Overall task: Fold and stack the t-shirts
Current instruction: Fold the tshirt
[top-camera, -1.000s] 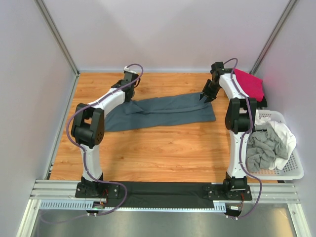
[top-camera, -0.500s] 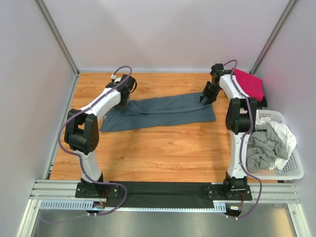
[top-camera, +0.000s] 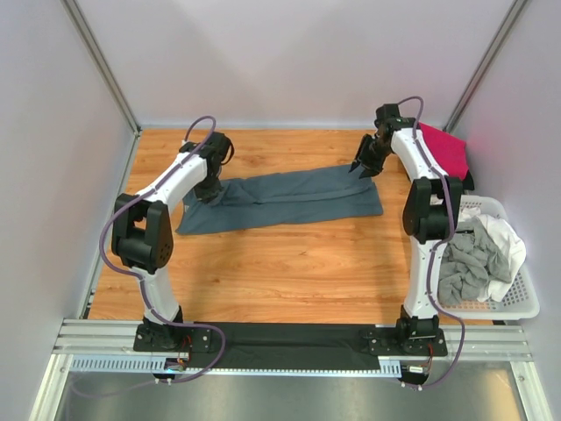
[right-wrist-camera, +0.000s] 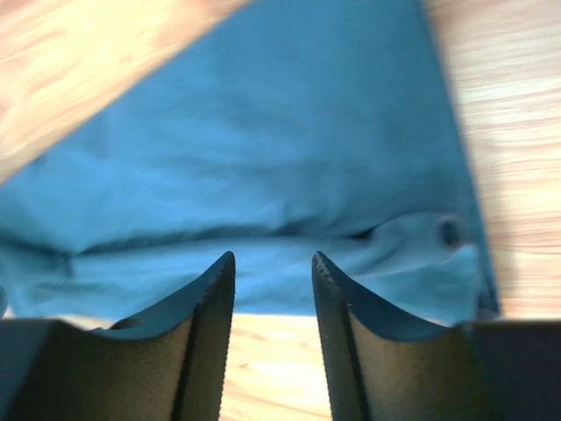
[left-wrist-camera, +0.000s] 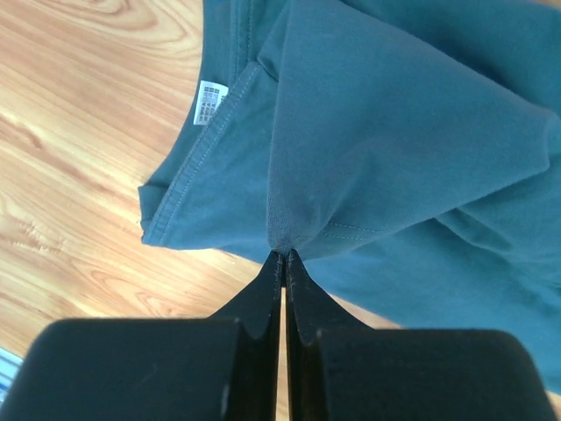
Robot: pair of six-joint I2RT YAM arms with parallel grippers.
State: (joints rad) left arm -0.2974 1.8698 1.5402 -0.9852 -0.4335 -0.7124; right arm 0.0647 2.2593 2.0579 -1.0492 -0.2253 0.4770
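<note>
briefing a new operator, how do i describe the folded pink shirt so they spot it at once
Go to the far right corner of the wooden table, beyond the white basket. The folded shirt lies flat there, the only magenta-pink cloth.

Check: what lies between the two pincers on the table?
The slate blue-grey t-shirt, lying as a long strip, spans that stretch from left pincer to right pincer; the top view shows it.
</note>
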